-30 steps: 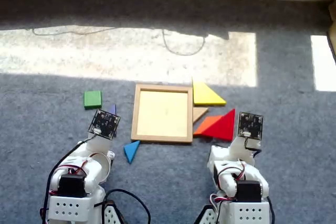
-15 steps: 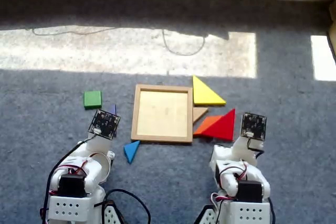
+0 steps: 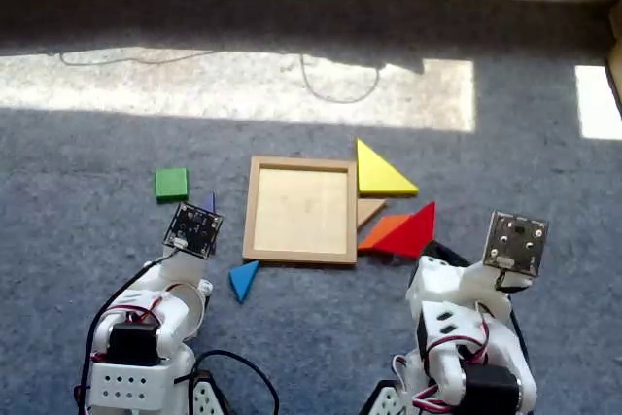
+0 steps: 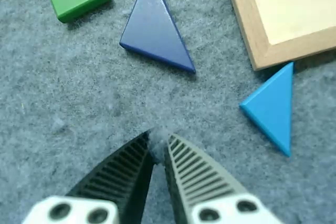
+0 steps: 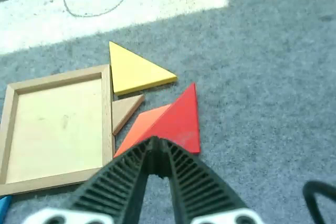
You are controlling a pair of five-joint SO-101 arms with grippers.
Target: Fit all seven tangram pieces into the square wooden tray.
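**High view:** The square wooden tray (image 3: 251, 211) lies on grey carpet with all seven pieces outside it. A green square (image 3: 172, 184) and a navy triangle (image 3: 209, 202) sit off the tray's left side. A light-blue triangle (image 3: 243, 279) lies below its lower-left corner. The yellow triangle (image 3: 379, 173), tan triangle (image 3: 367, 210), orange piece (image 3: 384, 229) and red triangle (image 3: 414, 231) crowd its right side. The left arm (image 3: 192, 230) stands by the tray's lower-left corner, and the right arm (image 3: 515, 243) stands well off its lower-right corner.

**Left wrist view:** The left gripper (image 4: 157, 142) is pinched closed on nothing, above bare carpet. The navy triangle (image 4: 155, 30) lies just ahead of it, beside the tray's corner (image 4: 252, 30).

**Right wrist view:** The right gripper (image 5: 155, 143) is closed and empty, its tips over the near edge of the red triangle (image 5: 181, 121), which lies beside the tray's right rim (image 5: 107, 114).
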